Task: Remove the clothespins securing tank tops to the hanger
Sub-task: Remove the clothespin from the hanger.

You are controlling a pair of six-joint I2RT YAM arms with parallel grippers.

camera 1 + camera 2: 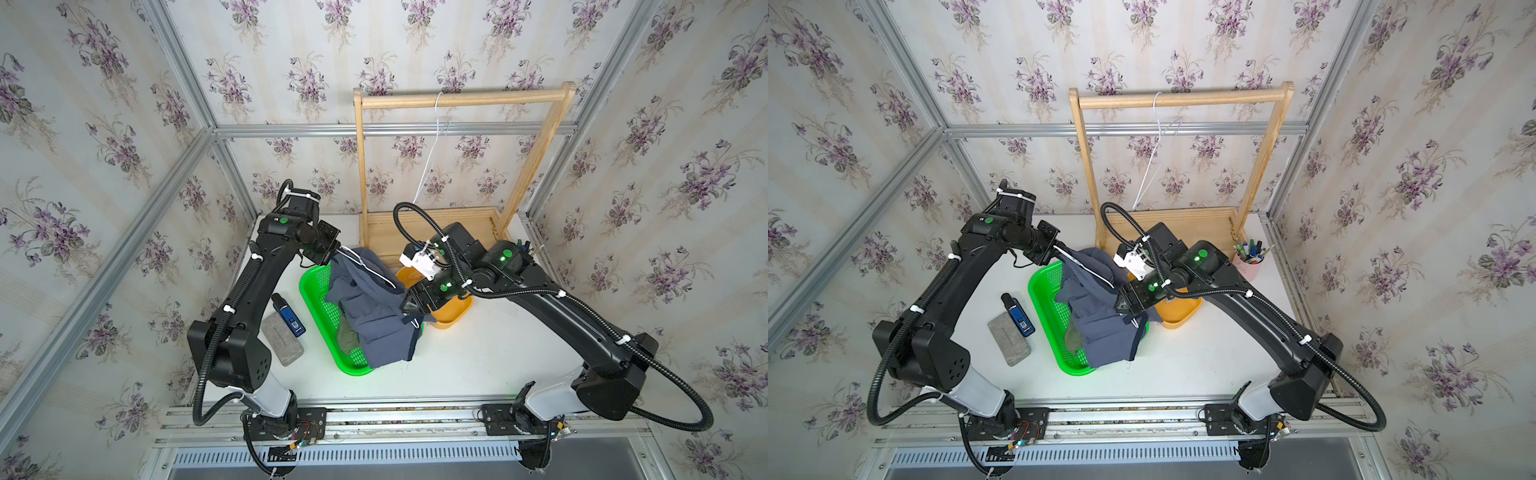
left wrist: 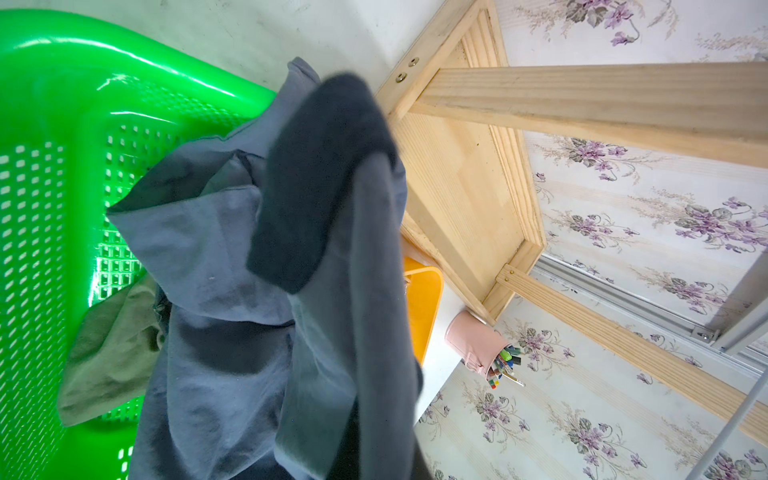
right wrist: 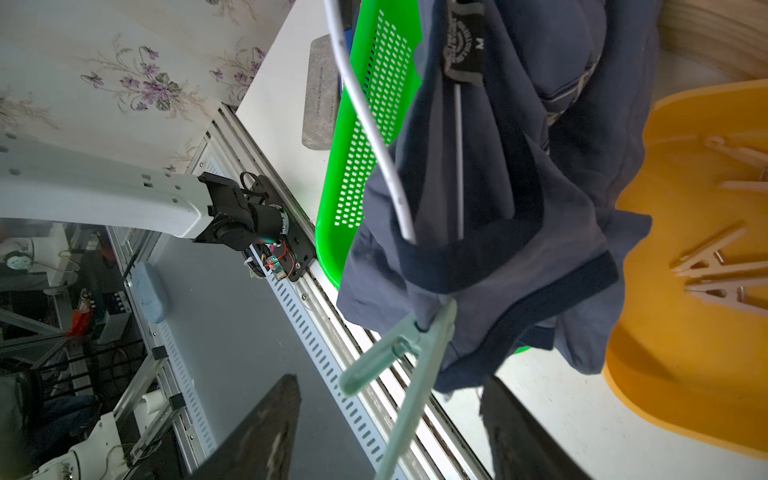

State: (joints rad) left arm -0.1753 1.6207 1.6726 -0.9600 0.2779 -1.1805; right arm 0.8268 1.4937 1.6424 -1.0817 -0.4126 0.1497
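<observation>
A metal rail (image 1: 374, 419) runs along the near edge of a white tabletop (image 1: 478, 357) and carries the bases of two black robot arms. On the left part of the table lies a grey block (image 1: 282, 338), with a dark blue handheld device (image 1: 291, 318) close against it. Just beside them sits a bright green perforated basket (image 1: 312, 299).

An olive tank top (image 1: 347, 338) lies crumpled inside the basket. Above it hangs a slate blue tank top (image 1: 374, 307) with navy trim, draped over a white wire hanger (image 1: 376, 270). Its lower folds reach down into the basket. The left gripper (image 1: 332, 254) holds up the far end of the hanger, fingers together on it, with cloth draped over them.

A mint-green clothespin (image 3: 411, 345) is clipped to the blue top's edge on the side nearest the right arm. The right gripper (image 3: 388, 386) faces it with its fingers (image 3: 266, 428) wide apart. The pin's handles hang between them, touching neither as far as can be seen.

Just right of the basket, an orange tray (image 1: 451, 318) holds several wooden clothespins (image 3: 706, 262), lying loose.

Behind these stands a pale wooden clothes rack (image 1: 461, 99), with a second, bare hanger (image 1: 432, 145) hooked on its top bar. A pink cup of pens (image 1: 1250, 264) stands at the table's far right corner. An aluminium frame (image 1: 390, 129) edges the walls, which are papered in cream wallpaper (image 1: 307, 79) with purple flower sprigs.
</observation>
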